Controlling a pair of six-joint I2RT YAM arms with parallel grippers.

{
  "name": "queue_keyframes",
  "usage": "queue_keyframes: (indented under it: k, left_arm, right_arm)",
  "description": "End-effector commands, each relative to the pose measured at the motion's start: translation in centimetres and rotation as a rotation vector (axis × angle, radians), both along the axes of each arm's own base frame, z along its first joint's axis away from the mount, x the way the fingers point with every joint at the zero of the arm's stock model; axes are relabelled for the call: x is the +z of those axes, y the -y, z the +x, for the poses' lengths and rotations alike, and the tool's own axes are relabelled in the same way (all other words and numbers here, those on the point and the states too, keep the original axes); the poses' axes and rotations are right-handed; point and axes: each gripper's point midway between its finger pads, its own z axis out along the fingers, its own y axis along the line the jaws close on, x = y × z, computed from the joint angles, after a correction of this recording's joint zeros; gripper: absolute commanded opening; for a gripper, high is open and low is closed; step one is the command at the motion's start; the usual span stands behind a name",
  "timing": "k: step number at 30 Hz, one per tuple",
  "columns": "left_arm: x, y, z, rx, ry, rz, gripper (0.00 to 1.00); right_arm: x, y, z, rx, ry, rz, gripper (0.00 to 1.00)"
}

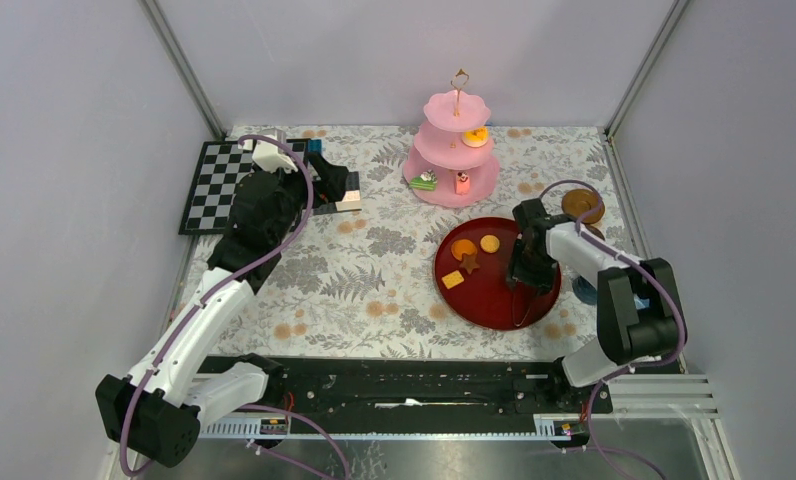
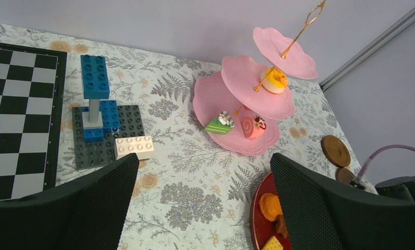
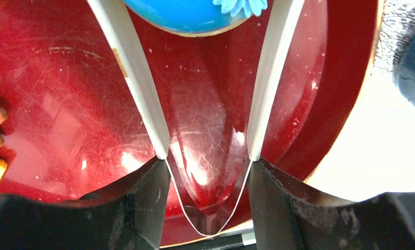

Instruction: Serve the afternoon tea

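step: looks like the sweets-moving part, i.e. getting a sweet off the dark red tray (image 1: 494, 305) and over to the pink stand (image 1: 452, 168).
right claw: the right claw (image 3: 208, 172) is clamped on the white tongs (image 3: 134, 83), pressing both arms in roughly halfway. it has the tongs and nothing else.
blue sweet: the blue sweet (image 3: 190, 13) sits on the tray between the two tong arms. can't tell if they touch it yet.
left claw: the left claw (image 2: 204, 177) is wide open with nothing in it, hanging over the worktop (image 2: 195, 208) near the lego blocks (image 2: 98, 117) and the chessboard (image 2: 17, 114).
on the stand already: yellow donut (image 1: 475, 136) on the middle tier, green cake piece (image 1: 423, 181) and pink roll (image 1: 462, 183) on the bottom one.
left on the tray: orange piece (image 1: 463, 249), round biscuit (image 1: 489, 243), star biscuit (image 1: 469, 264) and square biscuit (image 1: 453, 280), all on its left side.
next move: my guess is squeeze further so the tips pinch the blue sweet, lift straight up, then carry it to a free spot on a tier. it looks round and slick, so it could squirt out.
hard to see: the tong tips and most of the blue sweet are cut off at the top of the wrist view, and from above the arm covers them. one brown saucer (image 1: 582, 205) shows, with a second half behind the arm. the bluish thing (image 1: 584, 290) under the right arm may be a cup, can't say.
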Motion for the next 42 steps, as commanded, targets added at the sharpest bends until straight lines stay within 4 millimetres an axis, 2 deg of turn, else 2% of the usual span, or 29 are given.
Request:
queue_keyframes:
  k: [1,13,21,24,28,35,42]
  left_arm:
    - [3.5,-0.7,0.1,0.025,0.091,-0.019,0.99]
    - [3.0,-0.1,0.4,0.001,0.072,-0.025,0.99]
    - [3.7,-1.0,0.1,0.028,0.093,-0.027,0.99]
    - [3.8,-1.0,0.0,0.028,0.097,-0.026,0.99]
    - [3.6,-1.0,0.1,0.029,0.091,-0.026,0.99]
    - [3.7,-0.7,0.0,0.011,0.093,-0.034,0.99]
    - [3.9,-0.8,-0.1,0.013,0.097,-0.036,0.99]
  right_arm:
    - [1.8,0.9,0.2,-0.018,0.089,-0.025,0.47]
    - [4.7,-1.2,-1.2,-0.046,0.181,0.128,0.38]
    - [6.0,-2.1,-2.0,-0.027,0.194,0.181,0.33]
    - [6.3,-2.6,-2.3,-0.009,0.195,0.198,0.32]
    - [6.6,-4.3,-2.9,0.042,0.186,0.243,0.32]
    - [7.5,-5.3,-4.1,0.113,0.202,0.232,0.32]
    - [9.0,-6.6,-3.9,0.184,0.243,0.273,0.32]
